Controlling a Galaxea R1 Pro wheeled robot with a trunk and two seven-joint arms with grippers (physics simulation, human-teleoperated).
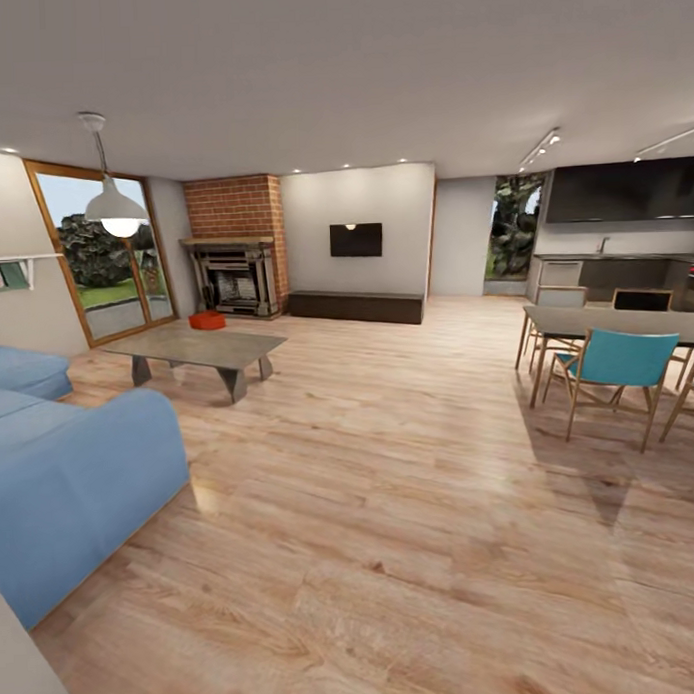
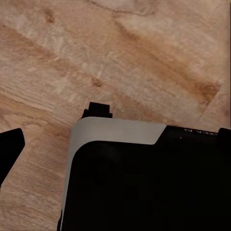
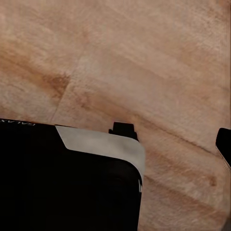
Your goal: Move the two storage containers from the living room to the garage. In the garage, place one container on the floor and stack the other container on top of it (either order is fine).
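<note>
While we stand in the living room, one orange-red container (image 1: 207, 320) sits on the floor by the fireplace (image 1: 234, 278), untouched; everything remains. Both our hands are open and empty.

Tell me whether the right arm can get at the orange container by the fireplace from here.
Probably not: the orange container sits far across the wood floor beyond the coffee table; the robot must drive closer first.
</note>
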